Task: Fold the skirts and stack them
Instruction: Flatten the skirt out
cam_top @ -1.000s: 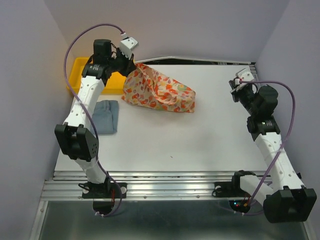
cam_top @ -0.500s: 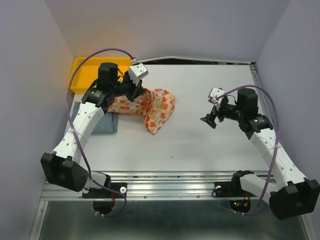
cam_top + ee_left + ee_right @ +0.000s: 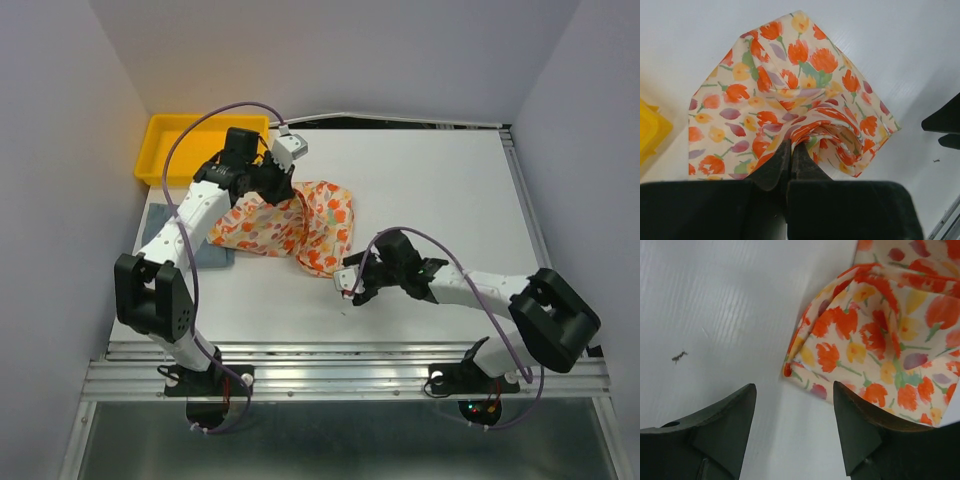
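top view, left end effector (image 3: pixel 279 187): pressed together, pinching a bunched fold at the far edge of the floral skirt (image 3: pixel 285 228)
top view, floral skirt: crumpled on the bench (image 3: pixel 440 190), left of centre, spreading from the left end effector toward the near side
top view, right end effector (image 3: pixel 351 284): low over the bench, just beside the floral skirt's near right corner; spread can't be read at this size
top view, blue-grey skirt (image 3: pixel 160 224): flat at the left edge of the bench, partly hidden under the left arm; the floral skirt's left end reaches it, overlap unclear
top view, yellow tray (image 3: pixel 163 140): far left corner, apart from both skirts
left wrist view, left end effector (image 3: pixel 790 151): fingertips closed on a rolled orange fold of the floral skirt (image 3: pixel 785 90)
left wrist view, floral skirt: fans out ahead of the fingertips to a pointed far corner, lying on the bench (image 3: pixel 880 45)
left wrist view, other: yellow tray (image 3: pixel 650 131) at the left edge; right end effector (image 3: pixel 944 126) is a dark shape at the right edge, near the skirt's right corner
right wrist view, right end effector (image 3: pixel 792 389): spread wide, nothing between the fingers (image 3: pixel 722 427)
right wrist view, floral skirt (image 3: pixel 885 340): upper right; its folded corner sits just ahead of the gap, and the right-hand finger covers its lower edge; contact unclear
right wrist view, bench (image 3: pixel 715 295): white, small dark mark (image 3: pixel 678 357) to the left
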